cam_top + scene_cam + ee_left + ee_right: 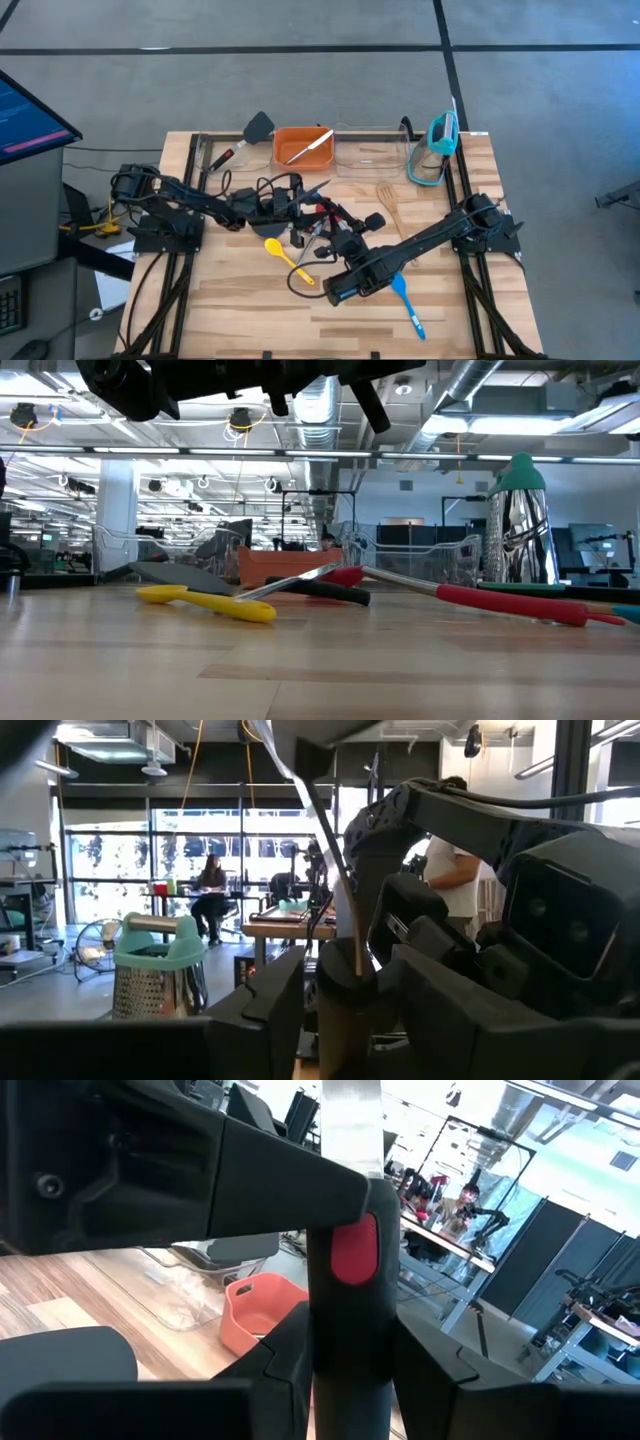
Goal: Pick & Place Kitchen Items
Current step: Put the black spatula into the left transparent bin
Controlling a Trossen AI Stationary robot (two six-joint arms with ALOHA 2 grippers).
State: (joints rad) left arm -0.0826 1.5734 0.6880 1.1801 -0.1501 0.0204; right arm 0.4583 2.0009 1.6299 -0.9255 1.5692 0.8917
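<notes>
Nearest the low camera lies the yellow spoon [208, 601] on the table [230, 300], with a red-handled utensil [512, 603] to its right. The right gripper [345, 1330] pinches a black-and-red handle [352, 1255]; the left gripper [350, 995] is still part open around a thin utensil [330, 860], possibly a handover. Next comes a carry to the orange bin [303, 146] at the far edge, over the central clutter; the near boards lie open.

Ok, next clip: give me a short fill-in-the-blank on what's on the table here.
1. The bin at the table's far edge is coloured ____.
2. The right gripper is shut on a black handle with a ____ patch.
3. The spoon near the table's middle is ____.
4. The grater has a ____ handle.

Missing words: orange; red; yellow; teal
</notes>
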